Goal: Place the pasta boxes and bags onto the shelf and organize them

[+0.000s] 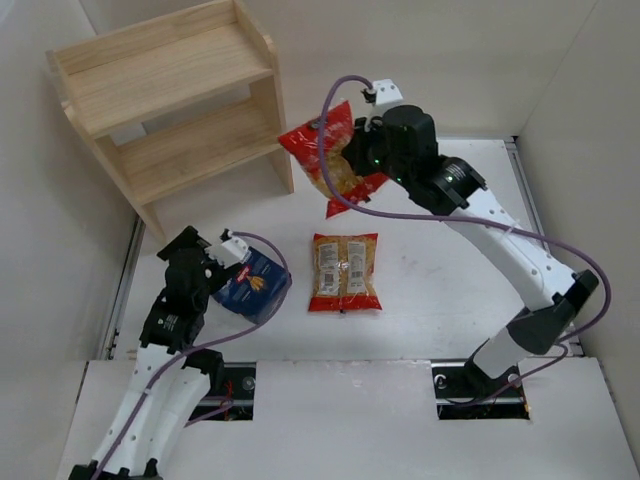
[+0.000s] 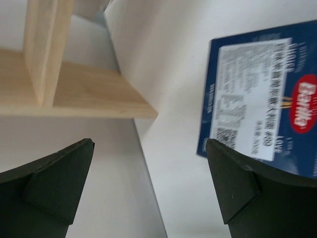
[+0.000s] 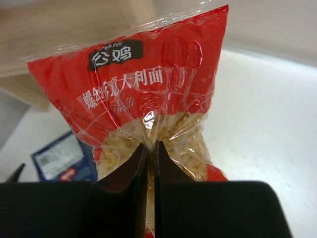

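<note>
The light wooden shelf (image 1: 170,100) stands at the back left, both tiers bare. My right gripper (image 1: 365,150) is shut on a pasta bag (image 1: 335,160) and holds it in the air just right of the shelf's side panel. In the right wrist view the fingertips (image 3: 150,146) pinch the clear plastic below the bag's red band (image 3: 143,94). The second bag (image 1: 345,272) lies flat at mid-table, white labels up. The dark blue pasta box (image 1: 252,283) lies beside my left gripper (image 1: 220,265), which is open and empty (image 2: 148,144). The box (image 2: 257,104) sits just beyond the right finger.
White walls close in the table on the left, back and right. A metal rail (image 1: 128,270) runs along the left edge. The shelf's lower board (image 2: 89,94) shows ahead of the left gripper. Two dark cut-outs (image 1: 478,385) sit at the arm bases.
</note>
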Robot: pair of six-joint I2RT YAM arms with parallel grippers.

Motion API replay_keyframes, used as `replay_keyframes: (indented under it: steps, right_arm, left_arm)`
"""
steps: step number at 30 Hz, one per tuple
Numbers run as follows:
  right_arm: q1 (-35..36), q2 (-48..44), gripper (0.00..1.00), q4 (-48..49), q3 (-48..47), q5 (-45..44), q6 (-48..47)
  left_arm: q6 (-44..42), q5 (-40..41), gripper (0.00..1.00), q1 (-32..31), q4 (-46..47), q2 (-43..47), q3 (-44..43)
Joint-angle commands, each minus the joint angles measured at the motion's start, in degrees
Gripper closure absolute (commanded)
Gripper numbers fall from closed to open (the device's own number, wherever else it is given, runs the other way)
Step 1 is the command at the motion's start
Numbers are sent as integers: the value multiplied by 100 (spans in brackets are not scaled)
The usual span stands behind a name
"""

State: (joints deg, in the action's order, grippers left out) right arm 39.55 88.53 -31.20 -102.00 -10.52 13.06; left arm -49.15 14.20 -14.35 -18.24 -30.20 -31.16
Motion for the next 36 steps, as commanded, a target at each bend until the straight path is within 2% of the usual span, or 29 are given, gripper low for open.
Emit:
replay_keyframes:
  steps: [1, 9, 12, 20, 24, 30, 33, 36]
  right_arm:
    - [284, 452, 100, 1186, -986, -222, -32]
    - [874, 2245, 100, 1425, -3148, -424, -93]
    - [971, 2817, 100, 1388, -3905, -442, -102]
    - [1156, 4171, 100, 2091, -5637, -670, 82]
    - [1156, 4751, 100, 2338, -6042, -635, 424]
    - [1094, 5314, 100, 2531, -6314, -108, 943]
    - [1085, 5551, 100, 2925, -6412, -265, 1189]
    - [1041, 5745, 100, 3583, -6438, -782, 1532]
  left_arm:
    - [27, 250, 0, 480, 216, 320, 118]
    - [194, 426, 0, 1649, 93, 971, 532]
    - [230, 426, 0, 1887, -30, 1094, 541]
    - [344, 373, 0, 2178, -13, 1095, 611]
    - [423, 373, 0, 2187, -39, 1130, 655]
    - [494, 365, 0, 2187, -22, 1130, 786]
    - [529, 356, 0, 2152, 5, 1121, 866]
    - [608, 329, 0, 2125, 22, 1060, 874]
